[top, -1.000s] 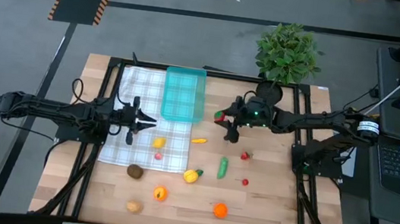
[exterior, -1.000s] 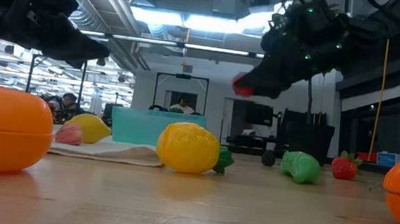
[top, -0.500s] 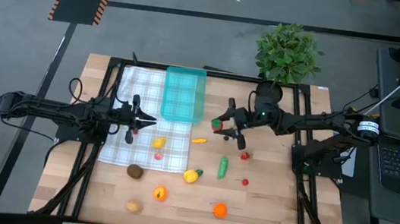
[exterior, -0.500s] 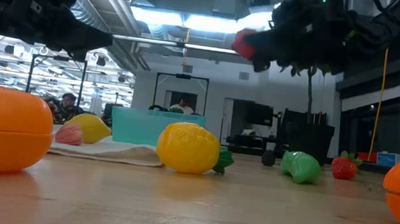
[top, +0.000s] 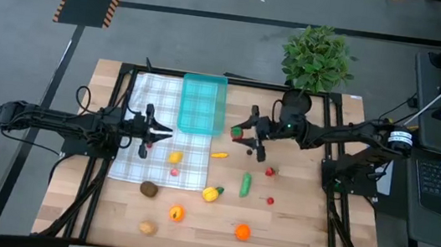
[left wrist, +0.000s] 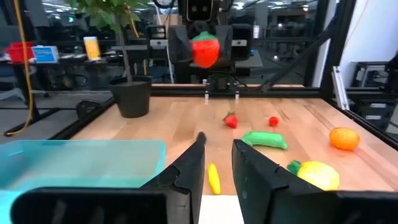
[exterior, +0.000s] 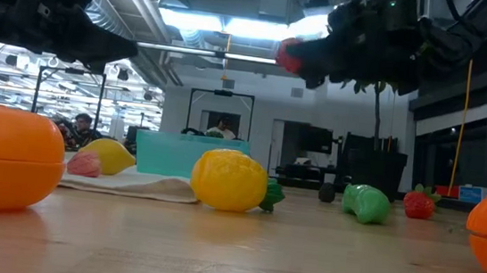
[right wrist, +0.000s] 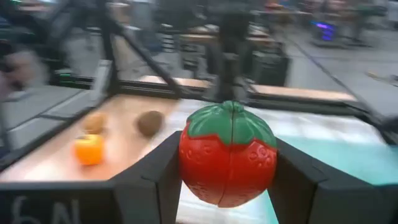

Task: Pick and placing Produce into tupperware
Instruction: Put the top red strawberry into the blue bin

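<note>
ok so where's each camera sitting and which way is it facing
High view: overhead, straight down on the wooden table; both arms show.
Low view: at tabletop height, looking across at the translucent teal rectangular container; arms overhead.
Left wrist view: past the left gripper towards the right arm.
Right wrist view: on the right gripper clamping a red toy strawberry.
Shared: that strawberry shows in all four.

A red strawberry (right wrist: pixel 227 155) with a green leafy cap sits between black fingers (right wrist: pixel 158 177). The container (top: pixel 203 104) is translucent teal; the cloth (top: pixel 147 106) under it is white with a grey check. On the pale wood table (top: pixel 291 233) lie an orange (top: pixel 243 232), a yellow lemon (top: pixel 211 194), a green cucumber (top: pixel 245 185) and a brown kiwi (top: pixel 148 188).
</note>
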